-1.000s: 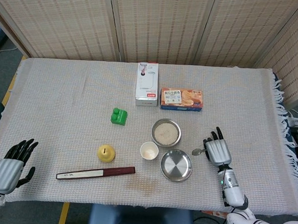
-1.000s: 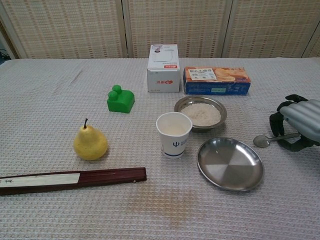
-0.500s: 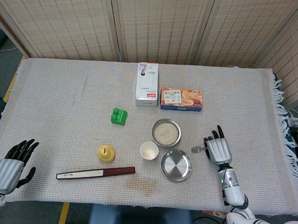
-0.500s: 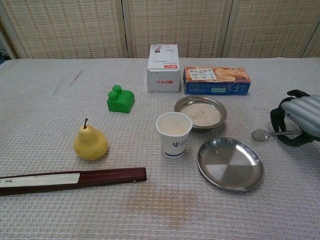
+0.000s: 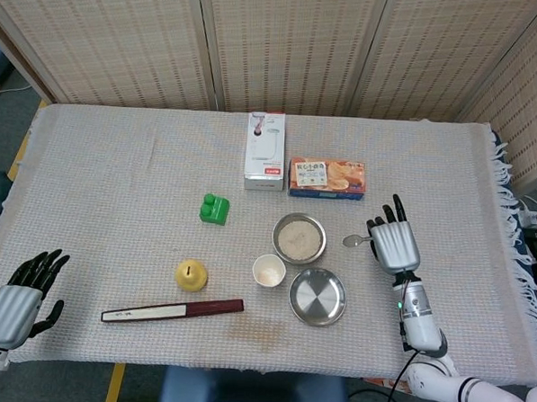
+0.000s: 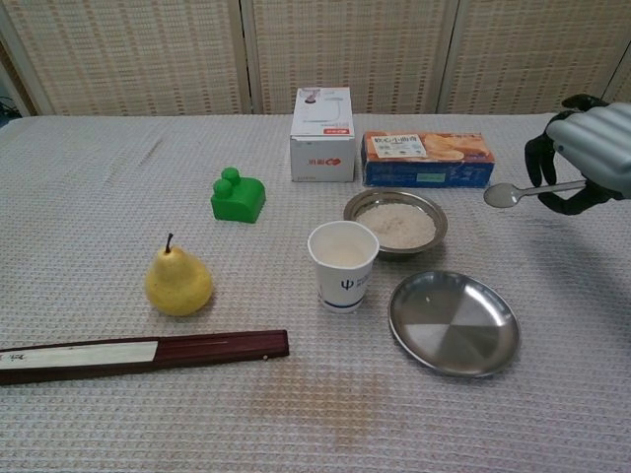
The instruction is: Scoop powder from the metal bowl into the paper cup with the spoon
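A blue logo mark, too small to read, is printed on the front of the paper cup [image 6: 343, 264] at the centre of the chest view. Above it, the white box [image 6: 322, 134] carries a red label and the orange-and-blue biscuit box [image 6: 427, 159] carries printed characters, none of them legible. No words or numbers can be made out anywhere.
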Robot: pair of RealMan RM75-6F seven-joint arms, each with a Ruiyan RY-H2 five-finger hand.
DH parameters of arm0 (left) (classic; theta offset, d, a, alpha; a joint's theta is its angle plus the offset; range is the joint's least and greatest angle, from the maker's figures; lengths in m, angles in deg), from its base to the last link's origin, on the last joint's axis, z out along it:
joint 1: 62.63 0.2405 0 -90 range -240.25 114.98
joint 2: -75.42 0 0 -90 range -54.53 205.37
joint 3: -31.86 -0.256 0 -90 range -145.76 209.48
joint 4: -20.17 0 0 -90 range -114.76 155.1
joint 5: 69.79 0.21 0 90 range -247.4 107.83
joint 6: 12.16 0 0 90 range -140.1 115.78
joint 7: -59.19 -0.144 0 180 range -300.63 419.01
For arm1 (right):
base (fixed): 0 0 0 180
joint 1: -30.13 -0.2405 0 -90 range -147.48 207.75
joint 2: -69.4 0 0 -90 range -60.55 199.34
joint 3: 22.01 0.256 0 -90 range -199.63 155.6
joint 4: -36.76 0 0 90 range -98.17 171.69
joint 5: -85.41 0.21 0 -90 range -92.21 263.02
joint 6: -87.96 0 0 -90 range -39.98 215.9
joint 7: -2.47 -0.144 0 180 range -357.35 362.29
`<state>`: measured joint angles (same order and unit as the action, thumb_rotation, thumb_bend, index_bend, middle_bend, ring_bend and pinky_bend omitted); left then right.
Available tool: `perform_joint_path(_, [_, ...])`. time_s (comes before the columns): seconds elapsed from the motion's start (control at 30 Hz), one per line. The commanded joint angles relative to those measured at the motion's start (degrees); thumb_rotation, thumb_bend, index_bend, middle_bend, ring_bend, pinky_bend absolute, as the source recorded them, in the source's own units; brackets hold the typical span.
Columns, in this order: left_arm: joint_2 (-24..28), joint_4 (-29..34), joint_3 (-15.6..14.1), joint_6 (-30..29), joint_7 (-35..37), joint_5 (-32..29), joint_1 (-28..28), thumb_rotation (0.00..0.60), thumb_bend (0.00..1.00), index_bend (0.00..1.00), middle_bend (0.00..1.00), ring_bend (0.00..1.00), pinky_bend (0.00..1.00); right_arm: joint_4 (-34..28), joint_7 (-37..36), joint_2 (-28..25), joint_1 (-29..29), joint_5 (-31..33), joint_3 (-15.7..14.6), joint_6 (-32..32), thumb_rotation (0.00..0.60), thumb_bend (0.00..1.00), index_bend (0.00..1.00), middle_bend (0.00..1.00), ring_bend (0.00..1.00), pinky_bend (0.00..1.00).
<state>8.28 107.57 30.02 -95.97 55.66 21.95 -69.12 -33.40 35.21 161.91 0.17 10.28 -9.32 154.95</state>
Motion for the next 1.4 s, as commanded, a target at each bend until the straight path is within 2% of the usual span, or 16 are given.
perform_joint_path(0.03, [0.1,0.1,0.0,-0.2,0.0,0.2,0.1,0.6,0.45,0.0,0.0,0.0,0.13,-3.8,6.5,-0.7,-3.5,1.6,2.3,-1.2,0.6,0.31,0.86,0.54,0.18,0.05])
perform_joint_path(0.2, [0.3,0.0,-0.1,-0.5,0.3,0.5,0.2,0.6,0.45,0.0,0.0,0.0,0.13,-4.6,16.2,0.8,-7.7,4.1,3.2,-3.6,0.6,0.31,0.86,0.54,0.18,0.05])
perform_joint_path(0.37, [0.5,-0.1,-0.1,-0.6,0.9,0.6,0.2,0.6,0.45,0.0,0.0,0.0,0.12,-3.7,24.3,3.4,-11.0,6.3,2.8,-5.0,0.6,0.31,0.86,0.54,0.18,0.05])
perform_joint_path(0.6, [0.7,0.0,-0.4,-1.2,1.3,1.3,0.4,0.6,0.45,0.0,0.0,0.0,0.12,1.3,31.5,8.1,-14.8,7.6,1.6,-5.4,0.6,0.31,0.86,0.54,0.18,0.05])
perform_joint_path(0.93, [1.0,0.2,-0.4,-1.3,1.6,1.5,0.3,0.6,0.45,0.0,0.0,0.0,0.12,7.7,37.0,12.7,-17.8,9.2,-0.3,-6.4,0.6,0.31,0.86,0.54,0.18,0.05])
perform_joint_path(1.4, [0.8,-0.1,-0.3,-1.0,1.3,1.3,0.3,0.6,0.45,0.0,0.0,0.0,0.12,9.5,39.6,14.0,-18.9,9.4,-1.9,-5.6,0.6,0.31,0.87,0.54,0.19,0.05])
